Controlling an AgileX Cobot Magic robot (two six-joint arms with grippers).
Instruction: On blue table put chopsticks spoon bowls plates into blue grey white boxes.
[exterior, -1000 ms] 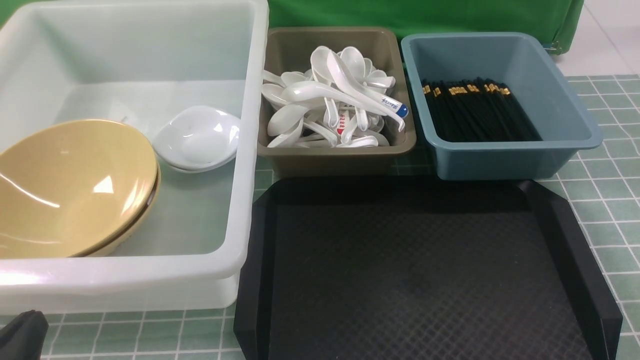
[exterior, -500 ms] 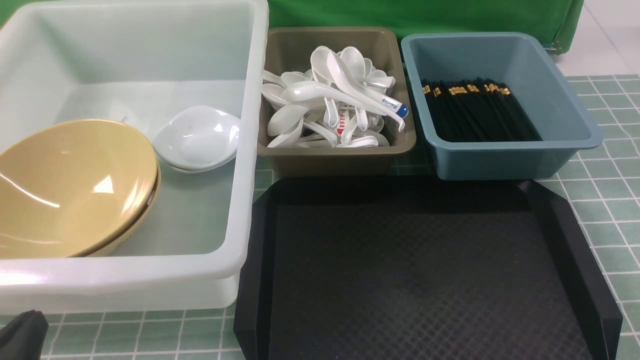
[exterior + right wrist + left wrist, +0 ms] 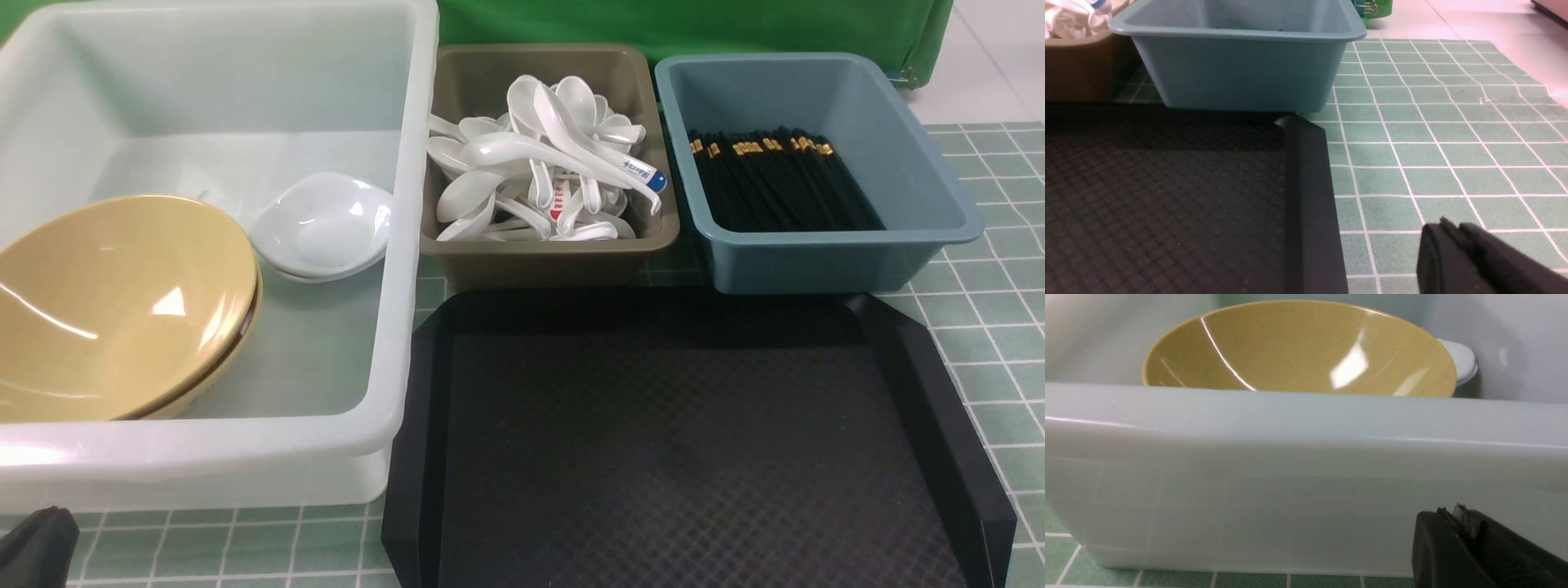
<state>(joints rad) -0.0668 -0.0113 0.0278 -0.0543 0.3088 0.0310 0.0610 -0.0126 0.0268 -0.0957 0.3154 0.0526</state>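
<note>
Stacked yellow bowls (image 3: pixel 122 306) and white plates (image 3: pixel 322 224) lie in the big white box (image 3: pixel 400 343). White spoons (image 3: pixel 539 175) fill the olive-grey box (image 3: pixel 555 253). Black chopsticks (image 3: pixel 780 184) lie in the blue box (image 3: pixel 931 188). My left gripper (image 3: pixel 37 547) sits low at the near left, outside the white box (image 3: pixel 1306 465); in the left wrist view it (image 3: pixel 1449 514) is shut and empty, with a bowl (image 3: pixel 1298 351) beyond the wall. My right gripper (image 3: pixel 1449 226) is shut, empty, over the blue table (image 3: pixel 1433 134) beside the tray.
A black textured tray (image 3: pixel 686 441) lies empty in front of the grey and blue boxes, its raised rim (image 3: pixel 1308 196) next to my right gripper. A green backdrop (image 3: pixel 694 28) hangs behind the boxes. The tiled cloth's edge (image 3: pixel 1541 83) lies far right.
</note>
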